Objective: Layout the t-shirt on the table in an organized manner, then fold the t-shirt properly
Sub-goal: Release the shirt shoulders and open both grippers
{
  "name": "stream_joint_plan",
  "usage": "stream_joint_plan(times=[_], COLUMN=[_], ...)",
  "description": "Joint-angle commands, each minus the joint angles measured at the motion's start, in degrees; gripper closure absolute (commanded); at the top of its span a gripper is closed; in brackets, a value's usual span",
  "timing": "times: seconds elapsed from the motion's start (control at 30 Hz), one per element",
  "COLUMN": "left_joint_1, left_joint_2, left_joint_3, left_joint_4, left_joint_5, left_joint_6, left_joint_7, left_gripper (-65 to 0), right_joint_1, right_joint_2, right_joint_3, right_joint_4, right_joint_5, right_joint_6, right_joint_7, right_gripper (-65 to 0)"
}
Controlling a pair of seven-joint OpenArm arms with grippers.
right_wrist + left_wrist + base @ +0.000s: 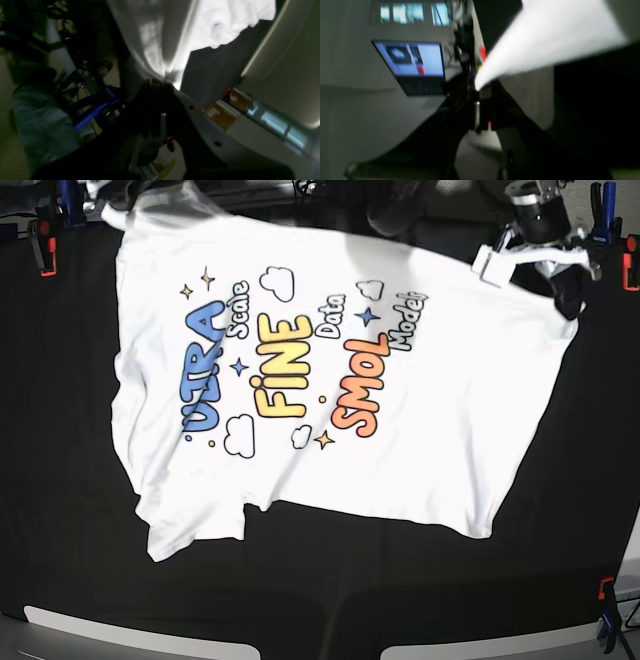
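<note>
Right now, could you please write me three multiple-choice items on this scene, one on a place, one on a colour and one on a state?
1. Where in the base view is the left tool?
A. top right, at the shirt's edge
B. bottom left
C. over the print

2. What colour is the word FINE on the shirt?
A. green
B. yellow
C. purple

3. How does the shirt lie on the table?
A. folded in half
B. rolled into a ball
C. spread out, print up

Answers:
1 A: the arm ends at the shirt's top right edge in the base view.
2 B: the middle word is printed in yellow letters.
3 C: the whole print shows and the cloth is opened across the black table, though askew and wrinkled.
</note>
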Motion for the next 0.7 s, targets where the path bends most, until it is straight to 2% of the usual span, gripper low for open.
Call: stream_joint_plan(times=[0.0,0.1,0.17,0.33,0.43,0.57,0.67], left_joint_1=[-0.81,-4.07,-6.51,-13.55,-17.42,-21.11,-23.43], left_joint_2=[-0.63,-0.66,-0.63,-0.66,-0.66,-0.66,-0.63], left_joint_3=[-0.31,-0.31,-0.31,-0.31,-0.31,-0.31,-0.31], left_joint_4=[1.05,1.03,1.03,1.03,1.01,0.94,0.61], left_joint_5=[-0.02,-8.26,-13.79,-24.00,-30.69,-38.82,-41.64], left_joint_6=[1.64,1.07,-1.40,-5.35,-8.72,-16.28,-17.75], left_joint_7=[-1.60,-8.04,-11.26,-15.23,-17.88,-21.53,-22.53], left_gripper=[0.0,0.0,0.0,0.0,0.0,0.0,0.0], right_joint_1=[0.94,5.09,8.07,15.43,18.73,21.14,22.38], right_joint_2=[0.61,0.61,0.61,-0.63,-3.21,-7.08,-9.81], right_joint_3=[0.15,0.15,0.15,0.15,0.61,3.17,6.60], right_joint_4=[0.85,0.85,0.85,0.83,0.83,0.72,0.68], right_joint_5=[-0.83,2.19,4.42,10.71,15.43,19.54,21.70], right_joint_6=[-0.98,-1.70,-1.73,-1.70,-1.70,-1.70,-1.70], right_joint_7=[-1.18,-1.18,-1.18,-0.92,0.81,2.71,3.34], right_gripper=[0.0,0.0,0.0,0.0,0.0,0.0,0.0])
